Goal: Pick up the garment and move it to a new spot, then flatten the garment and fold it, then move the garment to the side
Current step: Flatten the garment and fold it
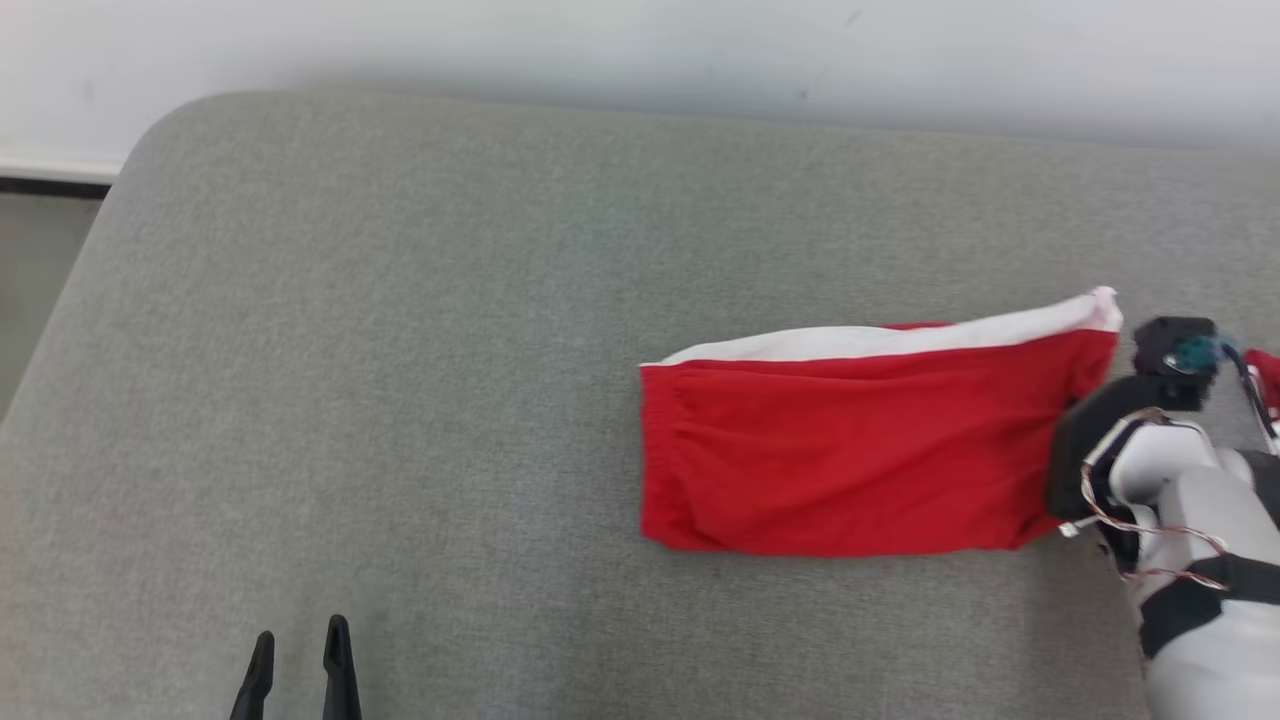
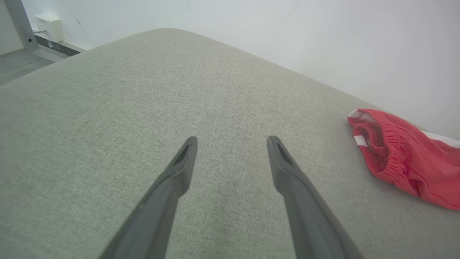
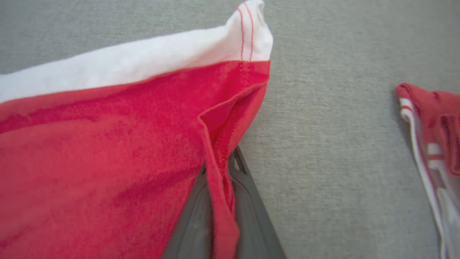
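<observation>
The garment (image 1: 860,450) is red with a white stripe along its far edge, folded into a rectangle on the grey cushion (image 1: 400,350), right of centre. My right gripper (image 3: 220,169) is shut on the garment (image 3: 107,144) at its right-hand edge, a pinched fold of red cloth between the two fingers; in the head view its dark wrist (image 1: 1100,440) sits against that edge and the fingers are hidden. My left gripper (image 1: 300,650) stands open at the lower left, well clear of the cloth. Between its spread fingertips, my left gripper (image 2: 231,142) holds nothing, with the garment (image 2: 406,158) off to the right.
A second red and white piece of cloth (image 3: 431,144) lies to the right of the gripped edge, also at the far right (image 1: 1265,385) of the head view. A white wall (image 1: 640,50) runs behind the cushion. The cushion's rounded corner (image 1: 150,140) and the floor (image 1: 40,270) are at left.
</observation>
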